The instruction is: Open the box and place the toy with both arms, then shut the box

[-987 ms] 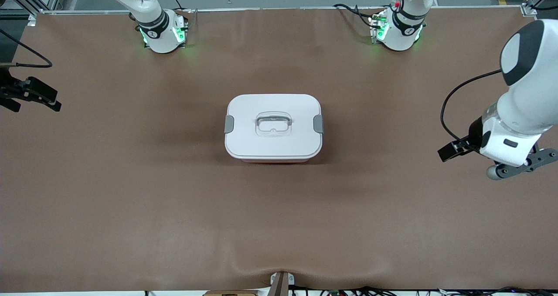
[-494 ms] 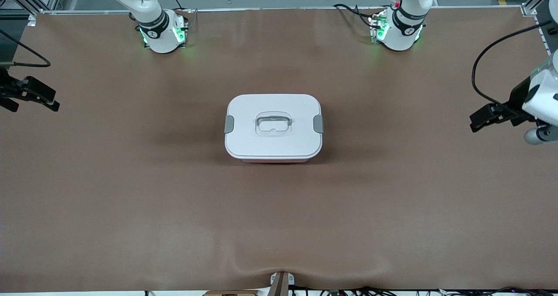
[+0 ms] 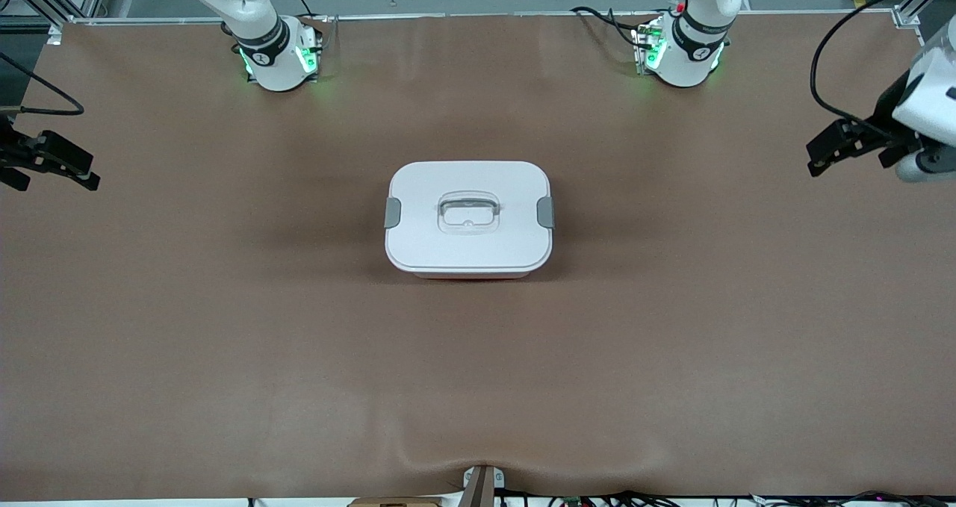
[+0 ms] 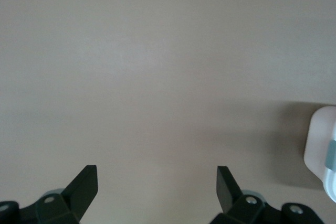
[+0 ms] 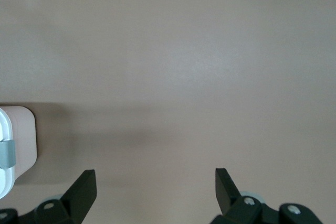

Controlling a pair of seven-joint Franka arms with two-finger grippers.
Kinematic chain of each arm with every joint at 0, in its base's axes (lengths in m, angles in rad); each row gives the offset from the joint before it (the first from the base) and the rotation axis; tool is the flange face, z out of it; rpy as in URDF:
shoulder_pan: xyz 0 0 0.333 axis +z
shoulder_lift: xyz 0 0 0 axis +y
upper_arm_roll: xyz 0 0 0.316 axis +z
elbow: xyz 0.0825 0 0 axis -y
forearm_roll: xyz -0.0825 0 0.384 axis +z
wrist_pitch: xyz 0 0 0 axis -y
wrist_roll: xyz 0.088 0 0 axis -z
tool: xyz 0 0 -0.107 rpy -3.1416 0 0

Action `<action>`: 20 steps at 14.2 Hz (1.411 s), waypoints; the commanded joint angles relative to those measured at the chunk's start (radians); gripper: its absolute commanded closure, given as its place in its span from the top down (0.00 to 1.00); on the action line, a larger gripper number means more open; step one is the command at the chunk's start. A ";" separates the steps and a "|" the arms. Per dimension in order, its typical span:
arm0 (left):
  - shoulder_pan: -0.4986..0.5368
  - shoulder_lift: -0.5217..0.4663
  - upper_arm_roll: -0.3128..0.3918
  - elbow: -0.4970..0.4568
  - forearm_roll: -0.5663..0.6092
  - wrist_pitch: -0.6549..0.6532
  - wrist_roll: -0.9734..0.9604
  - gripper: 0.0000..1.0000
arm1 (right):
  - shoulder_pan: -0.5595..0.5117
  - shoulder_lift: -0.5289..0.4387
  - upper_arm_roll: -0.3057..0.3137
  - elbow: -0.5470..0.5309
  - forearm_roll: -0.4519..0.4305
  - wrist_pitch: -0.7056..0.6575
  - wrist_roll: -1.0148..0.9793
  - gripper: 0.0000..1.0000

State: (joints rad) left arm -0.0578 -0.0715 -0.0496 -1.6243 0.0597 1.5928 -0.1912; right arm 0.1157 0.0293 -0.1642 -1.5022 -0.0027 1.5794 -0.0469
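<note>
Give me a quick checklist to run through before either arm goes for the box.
1. White lid seated on the box: ok.
2. Both grey side clips down against the lid: appear so, ok.
3. Left gripper open, over bare table at the left arm's end: ok.
4. Right gripper open, over the table at the right arm's end: ok.
5. Toy to place in view: not ok, none shows in any view.
6. Clear handle lying flat in its recess: ok.
</note>
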 commanded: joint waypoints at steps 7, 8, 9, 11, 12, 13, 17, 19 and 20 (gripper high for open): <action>-0.086 -0.085 0.080 -0.043 -0.032 0.003 0.145 1.00 | -0.011 -0.003 0.002 0.010 -0.008 -0.013 -0.002 1.00; -0.088 -0.074 0.080 -0.019 -0.034 -0.017 0.145 1.00 | -0.010 -0.003 0.002 0.010 -0.006 -0.013 -0.001 1.00; -0.089 -0.056 0.080 0.000 -0.034 -0.039 0.135 1.00 | -0.007 -0.002 0.002 0.010 -0.006 -0.010 -0.001 1.00; -0.091 -0.047 0.079 0.004 -0.034 -0.048 0.130 1.00 | -0.013 -0.005 0.002 0.010 -0.006 -0.013 -0.001 1.00; -0.089 -0.047 0.079 0.003 -0.034 -0.050 0.130 1.00 | -0.013 -0.006 0.002 0.011 -0.006 -0.015 -0.001 1.00; -0.088 -0.048 0.079 0.003 -0.034 -0.051 0.133 1.00 | -0.013 -0.008 0.000 0.011 -0.006 -0.015 0.001 1.00; -0.088 -0.048 0.079 0.006 -0.034 -0.070 0.124 1.00 | -0.013 -0.006 0.000 0.013 0.000 -0.015 0.002 1.00; -0.091 -0.044 0.079 0.009 -0.034 -0.070 0.066 1.00 | -0.013 -0.006 0.000 0.011 0.001 -0.016 0.002 1.00; -0.094 -0.042 0.077 0.014 -0.032 -0.070 0.044 1.00 | -0.013 -0.006 0.000 0.011 0.000 -0.021 0.001 1.00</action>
State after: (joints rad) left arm -0.1449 -0.1304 0.0278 -1.6487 0.0429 1.5484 -0.1064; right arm 0.1121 0.0292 -0.1692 -1.5002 -0.0027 1.5774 -0.0468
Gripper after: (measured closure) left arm 0.000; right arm 0.000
